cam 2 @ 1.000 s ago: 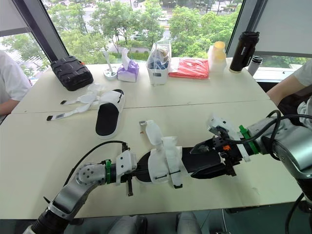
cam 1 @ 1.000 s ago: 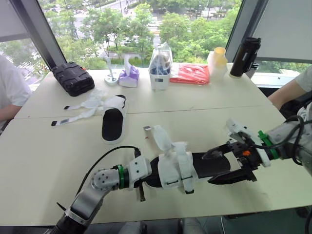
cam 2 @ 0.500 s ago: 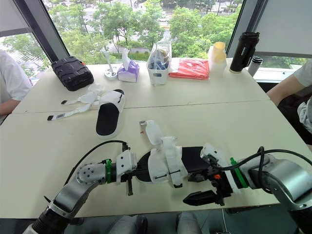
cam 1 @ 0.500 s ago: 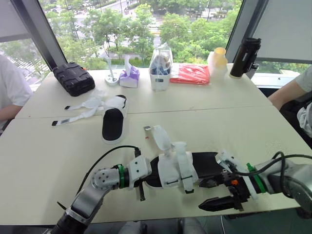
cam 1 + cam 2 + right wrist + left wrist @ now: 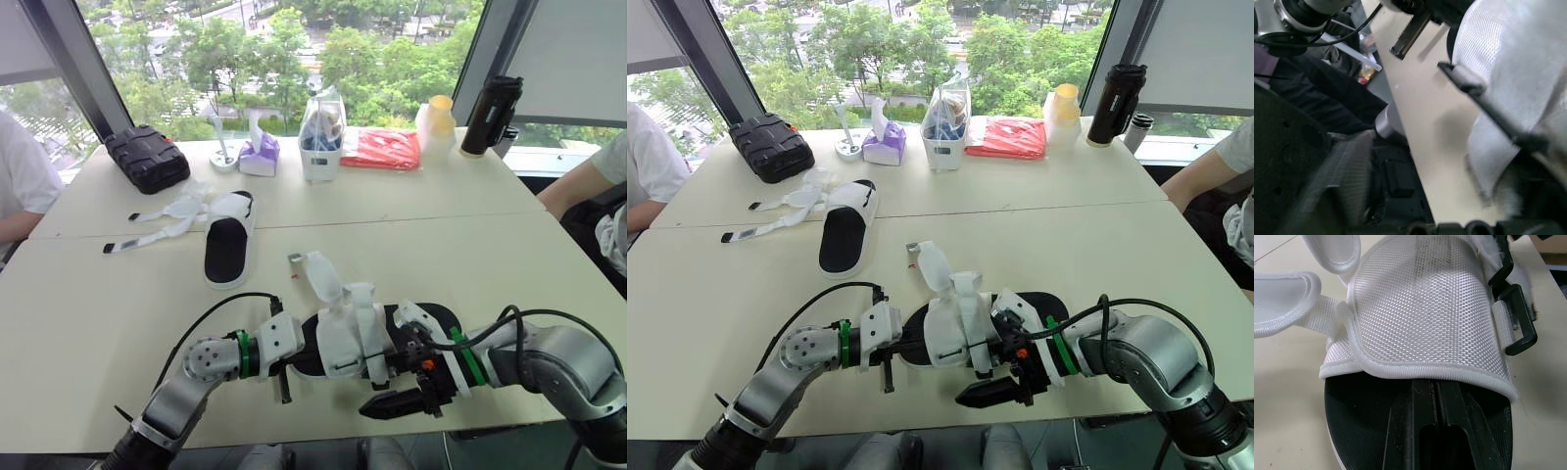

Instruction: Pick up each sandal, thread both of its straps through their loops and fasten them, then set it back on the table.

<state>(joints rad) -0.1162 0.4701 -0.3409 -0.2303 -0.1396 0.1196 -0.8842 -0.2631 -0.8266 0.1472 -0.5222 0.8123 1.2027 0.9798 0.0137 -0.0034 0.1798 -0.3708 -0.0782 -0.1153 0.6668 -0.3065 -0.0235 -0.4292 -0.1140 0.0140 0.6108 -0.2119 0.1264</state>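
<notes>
Right gripper [image 5: 380, 392]: shifted over the last second from the heel end at 3 o'clock to the 6 o'clock edge of the near sandal [image 5: 343, 338]. Its fingers are apart, one against the white mesh upper, holding nothing. Left gripper [image 5: 297, 360]: shut at the toe end at 9 o'clock, both fingers on the insole. Sandal axis: 9 to 3, low at the table [image 5: 98, 313]. Loose strap [image 5: 318, 276]: 11 o'clock from the right gripper, the left judged the nearer tool. Second sandal [image 5: 227, 245]: 10 o'clock, well apart, straps undone.

Windows [image 5: 284, 59]: wide, dark-framed, green trees [image 5: 392, 54] outside.
Light: daylight.
Surface [image 5: 88, 313]: pale, seam across middle.
Blind [image 5: 573, 59]: far right corner.
</notes>
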